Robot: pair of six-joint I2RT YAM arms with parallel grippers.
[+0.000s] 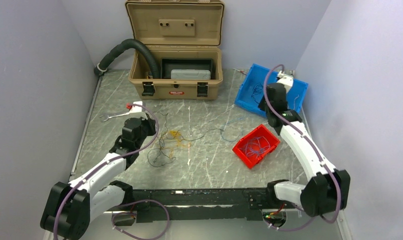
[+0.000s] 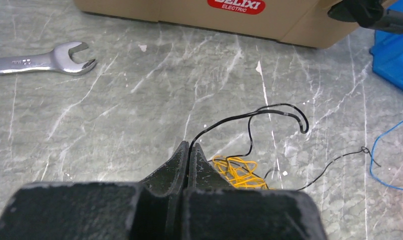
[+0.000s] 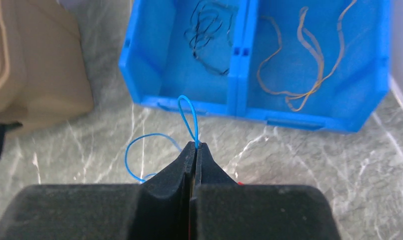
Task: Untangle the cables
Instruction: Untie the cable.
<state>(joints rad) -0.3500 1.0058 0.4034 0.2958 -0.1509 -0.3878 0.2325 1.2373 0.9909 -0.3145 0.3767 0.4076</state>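
While the blue bin (image 3: 238, 65) holds black and orange strands, the tangle (image 1: 165, 145) sits mid-table. Both fully closed: left gripper (image 2: 189, 150) on a black wire (image 2: 269, 106), right gripper (image 3: 195, 147) on a blue wire (image 3: 179, 100). Light, floppy, snag-prone, so pinch single wires near free ends.

Pale lilac walls (image 1: 29, 75) enclose a grey marbled table (image 1: 204, 167) — evenly lit.

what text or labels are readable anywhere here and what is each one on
"DELIXI ELECTRIC": white letters on the red label on the front of the tan plastic case; the top of "DELIXI" is cut off by the frame edge.
Stamped marks on the handle of the silver open-end wrench: too blurred to read.
In the top view the same red label is too small to read.
No other text shows.
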